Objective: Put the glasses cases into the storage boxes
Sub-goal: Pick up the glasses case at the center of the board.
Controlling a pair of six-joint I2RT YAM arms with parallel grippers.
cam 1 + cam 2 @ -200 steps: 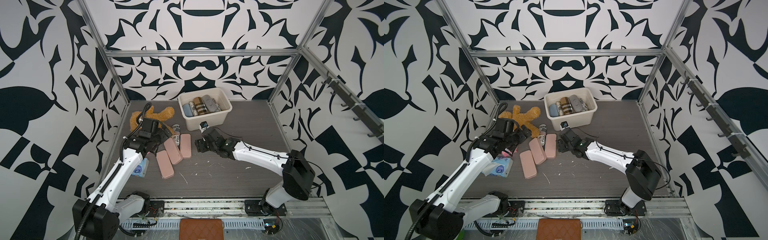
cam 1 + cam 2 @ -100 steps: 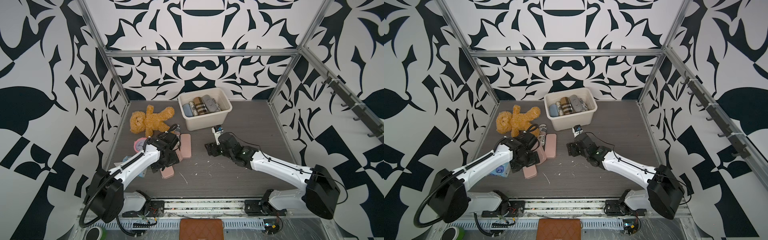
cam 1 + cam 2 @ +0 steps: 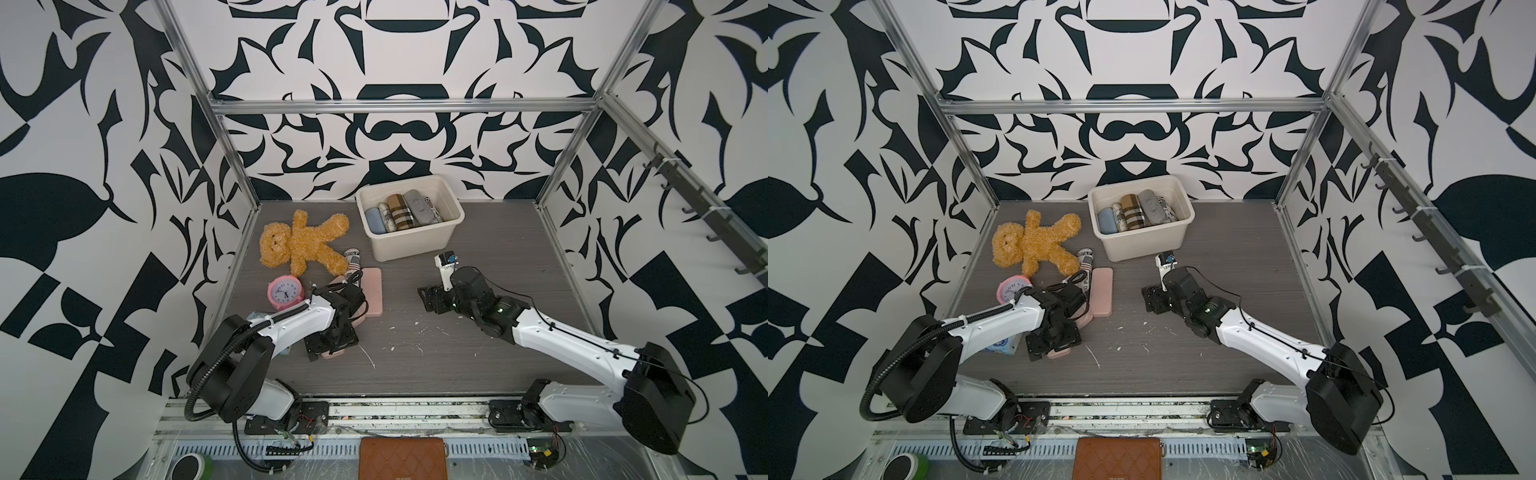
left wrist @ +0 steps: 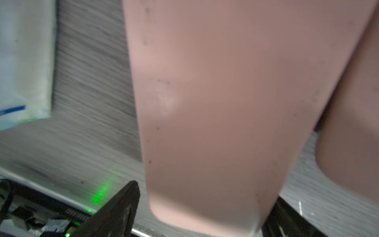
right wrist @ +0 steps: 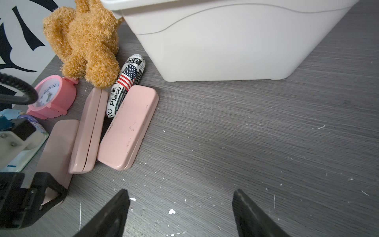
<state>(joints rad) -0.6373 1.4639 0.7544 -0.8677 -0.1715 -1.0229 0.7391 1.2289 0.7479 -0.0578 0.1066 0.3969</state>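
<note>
Left gripper (image 3: 332, 345) is down over the near end of a pink case (image 4: 215, 102), with one finger on each long side. The wrist view shows the case filling the gap between the jaws, but I cannot tell whether they already pinch it or only straddle it. That case lies flat on the table (image 3: 478, 353), well apart from the storage tub (image 3: 411, 247) on its near left, and is the loose case farthest from the tub. Closer to the tub are a second pink case (image 5: 88, 131) standing on edge, a third pink case (image 5: 127, 127) lying flat, and a newspaper-print case (image 5: 128, 80), the closest of all. On the tub's near side the right gripper (image 5: 180, 213) hangs with its jaws well apart and nothing between them.

The step in hand looks like the pick of the pink case. It calls for a firm squeeze across the narrow width. The lift should go straight up before any swing toward the tub, since the case on edge lies just beside it and could be dragged or toppled. The hold is near one end, so the case may droop. The cases already in the tub (image 3: 401, 212) crowd its left wall, so the bare strip by its right wall seems the place to aim.

A second ago the left arm was drawn back over the teddy bear (image 3: 303, 245) to the tub's left, hiding the pink clock (image 3: 284, 293), and all three pink cases lay uncovered. It has since swung in and come down. The right gripper, then close by the flat pink case, has pulled back along the tub's near side. The tub's load looks unchanged
</note>
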